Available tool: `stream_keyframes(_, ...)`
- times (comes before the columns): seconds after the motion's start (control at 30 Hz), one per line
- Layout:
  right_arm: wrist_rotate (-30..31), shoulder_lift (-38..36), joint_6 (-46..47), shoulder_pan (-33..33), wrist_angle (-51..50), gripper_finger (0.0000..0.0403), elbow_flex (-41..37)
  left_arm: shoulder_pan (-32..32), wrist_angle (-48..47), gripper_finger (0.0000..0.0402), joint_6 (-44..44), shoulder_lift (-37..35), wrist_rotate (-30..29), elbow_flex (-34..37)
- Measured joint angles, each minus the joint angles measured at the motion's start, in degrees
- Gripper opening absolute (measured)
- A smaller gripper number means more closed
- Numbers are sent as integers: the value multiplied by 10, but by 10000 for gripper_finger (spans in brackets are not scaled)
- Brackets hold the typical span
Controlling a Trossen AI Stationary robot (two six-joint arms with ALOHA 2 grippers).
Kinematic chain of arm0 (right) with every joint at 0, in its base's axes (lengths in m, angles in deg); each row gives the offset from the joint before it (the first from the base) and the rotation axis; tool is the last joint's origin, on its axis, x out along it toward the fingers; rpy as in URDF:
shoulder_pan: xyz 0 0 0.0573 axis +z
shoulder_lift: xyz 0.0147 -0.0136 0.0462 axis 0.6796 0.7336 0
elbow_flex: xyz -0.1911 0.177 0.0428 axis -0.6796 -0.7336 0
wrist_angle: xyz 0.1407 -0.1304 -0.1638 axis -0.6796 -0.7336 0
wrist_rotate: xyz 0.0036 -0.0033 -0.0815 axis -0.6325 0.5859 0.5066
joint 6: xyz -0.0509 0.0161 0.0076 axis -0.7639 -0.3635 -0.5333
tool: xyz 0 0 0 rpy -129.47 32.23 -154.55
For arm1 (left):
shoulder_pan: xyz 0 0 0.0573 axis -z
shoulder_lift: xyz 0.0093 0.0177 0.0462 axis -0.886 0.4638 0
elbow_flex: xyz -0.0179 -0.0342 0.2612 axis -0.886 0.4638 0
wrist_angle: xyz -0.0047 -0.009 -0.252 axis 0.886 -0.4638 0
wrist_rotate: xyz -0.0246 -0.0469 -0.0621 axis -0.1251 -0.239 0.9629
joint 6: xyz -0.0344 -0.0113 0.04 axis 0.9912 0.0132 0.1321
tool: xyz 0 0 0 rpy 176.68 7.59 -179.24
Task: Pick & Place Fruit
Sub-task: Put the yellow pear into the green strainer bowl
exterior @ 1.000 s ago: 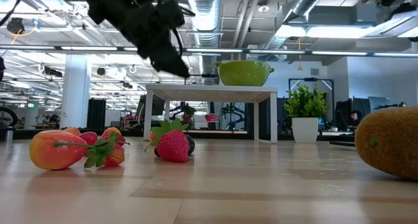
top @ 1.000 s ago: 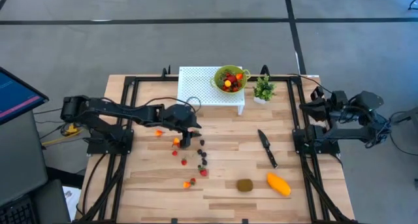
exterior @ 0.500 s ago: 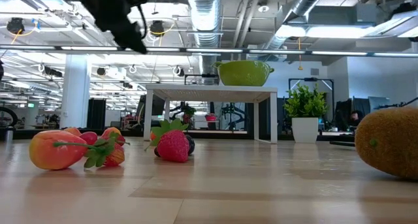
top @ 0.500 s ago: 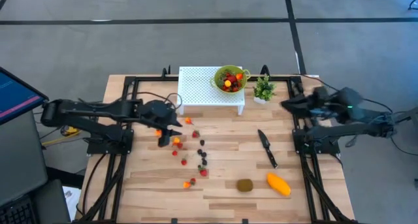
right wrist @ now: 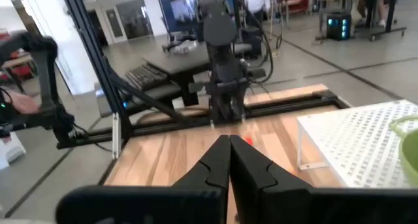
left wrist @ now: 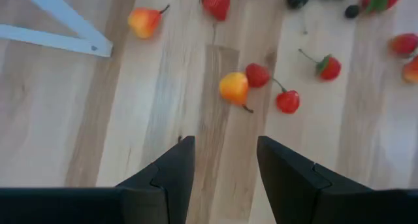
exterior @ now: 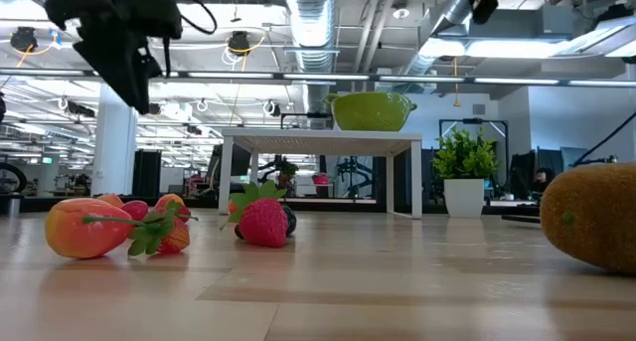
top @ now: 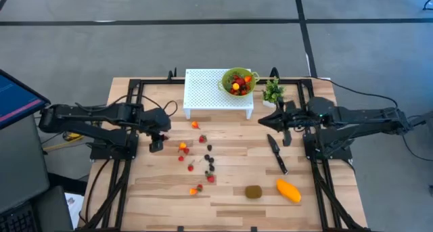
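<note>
Your left gripper hangs with fingers parted and nothing between them, left of the loose fruit scattered mid-table; the right gripper is clenched empty above the knife, near the plant. The berries lie close together, so a descent could nudge neighbours into rolling. The right arm risks clipping knife or plant.

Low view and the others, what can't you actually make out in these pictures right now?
- Kiwi: low view, cut off by the right edge.
- Bowl contents: low view, hidden by its own wall.
- Mango: shows only in the high view.
- Small berries: high view, too small to tell kinds.
- Bowl: right wrist view, cut by the edge.
</note>
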Motion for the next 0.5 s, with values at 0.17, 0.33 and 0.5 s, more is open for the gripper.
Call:
stream_keyframes(0.17, -1, 47, 0, 8, 25, 2, 1, -1, -4, 161, -12, 22, -2, 34)
stream_keyframes(0.33, 0, 78, -1, 5, 58, 2, 1, -2, -3, 180, -10, 53, -5, 32)
stream_keyframes(0.5, 0, 95, -5, -2, 71, 3, 2, -24, -3, 221, -6, 96, -12, 32)
